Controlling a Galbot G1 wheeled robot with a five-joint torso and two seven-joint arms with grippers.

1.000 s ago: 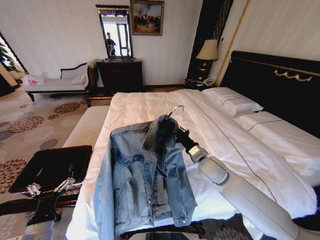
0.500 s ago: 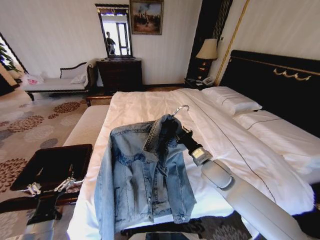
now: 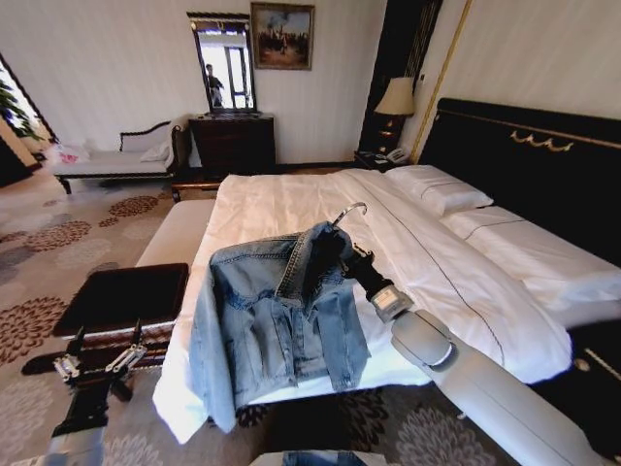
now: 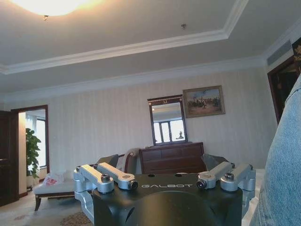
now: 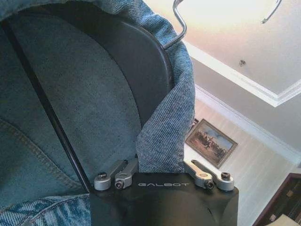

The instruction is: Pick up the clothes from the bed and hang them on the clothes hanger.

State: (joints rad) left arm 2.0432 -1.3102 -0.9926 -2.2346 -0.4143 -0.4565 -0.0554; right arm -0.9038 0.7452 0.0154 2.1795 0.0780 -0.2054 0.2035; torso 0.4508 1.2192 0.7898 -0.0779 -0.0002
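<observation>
The clothes (image 3: 277, 325), a light-blue denim jacket, hang in the air over the foot of the bed (image 3: 291, 199). They are draped on the clothes hanger, whose silver hook (image 3: 350, 210) pokes out above the collar. My right gripper (image 3: 349, 258) is shut on the collar, just below the hook. In the right wrist view the denim (image 5: 162, 141) sits between the fingers of the right gripper (image 5: 160, 173), and the hanger's black bar (image 5: 44, 110) and hook (image 5: 178, 26) run past them. My left gripper (image 3: 97, 363) hovers low, left of the bed, and stands open (image 4: 165, 183) with nothing in it.
A dark bench (image 3: 126, 296) stands left of the bed's foot, with a cream ottoman (image 3: 177, 233) beyond it. A dresser with a mirror (image 3: 231, 144) and a chaise (image 3: 112, 163) line the far wall. A lamp (image 3: 396, 97) sits by the black headboard (image 3: 524, 165). Patterned carpet lies to the left.
The whole view has pulled back from the bed, so more carpet shows at its foot. The jacket stays held in my right gripper. The left arm holds the same pose.
</observation>
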